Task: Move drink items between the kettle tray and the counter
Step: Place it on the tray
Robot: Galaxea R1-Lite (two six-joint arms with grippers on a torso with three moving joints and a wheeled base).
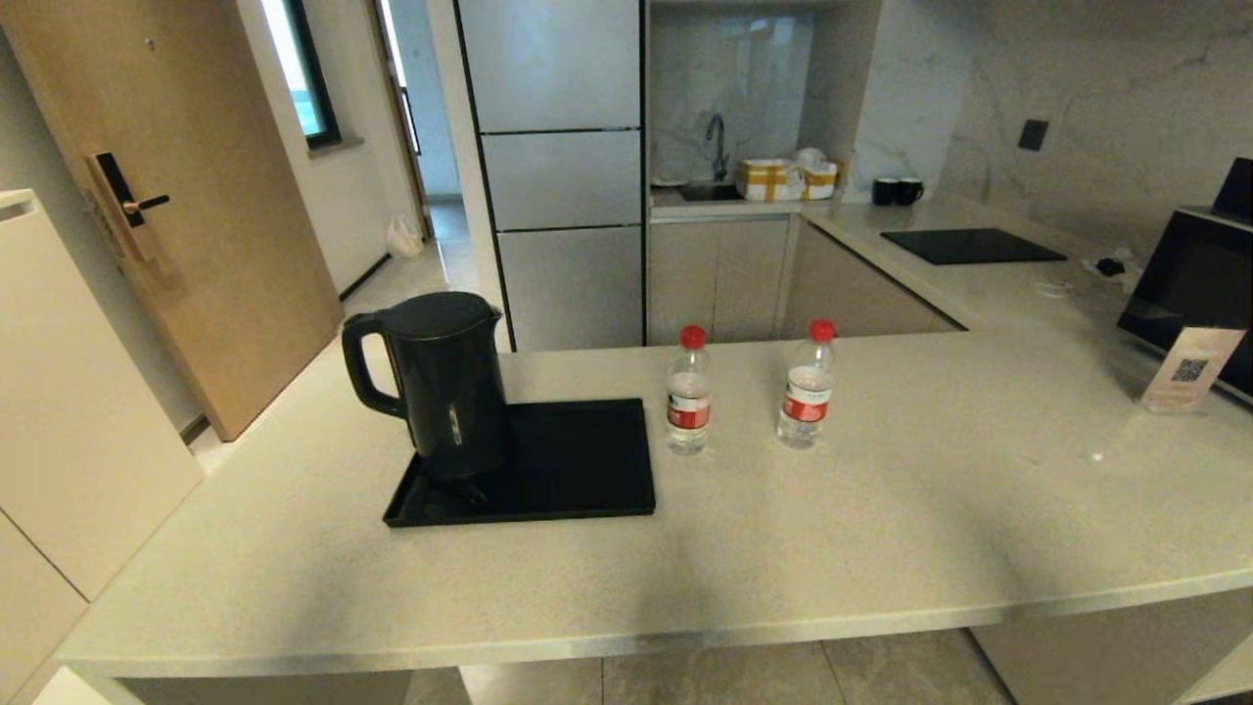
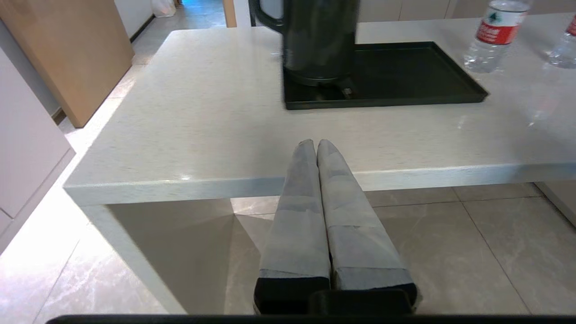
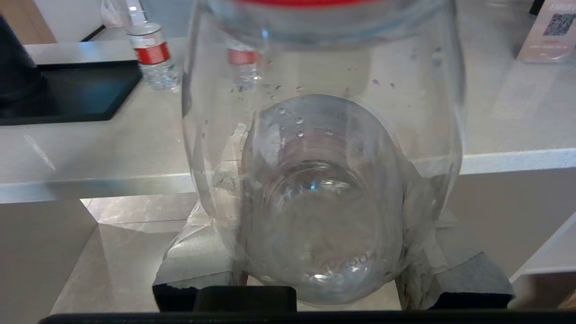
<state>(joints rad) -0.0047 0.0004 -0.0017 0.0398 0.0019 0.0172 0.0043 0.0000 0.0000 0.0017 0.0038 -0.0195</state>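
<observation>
**One bottle in my right gripper, two on the counter**

My right gripper (image 3: 333, 288) was clenched on a bottle (image 3: 321, 148), with a finger (image 3: 198, 261) on each side of the clear body. It hung out in front of the counter's (image 1: 881, 548) near edge, over the floor, so I think I was carrying it in to set it down.

My left gripper (image 2: 317, 148) was squeezed shut on nothing. It waited just off the near edge too, pointing at the tray (image 1: 578, 470).

The kettle (image 1: 436, 382) stood on the left part of the tray, so the right part was bare. That looked like the spot kept for bottles. No bottle was on the tray.

Two more bottles stood upright on the counter. One (image 1: 688, 392) was just right of the tray's rim. The other (image 1: 808, 384) was further right, apart from the first.

The near half of the counter had lots of room. I would need to lift over the tray's low rim and keep away from the kettle.
</observation>
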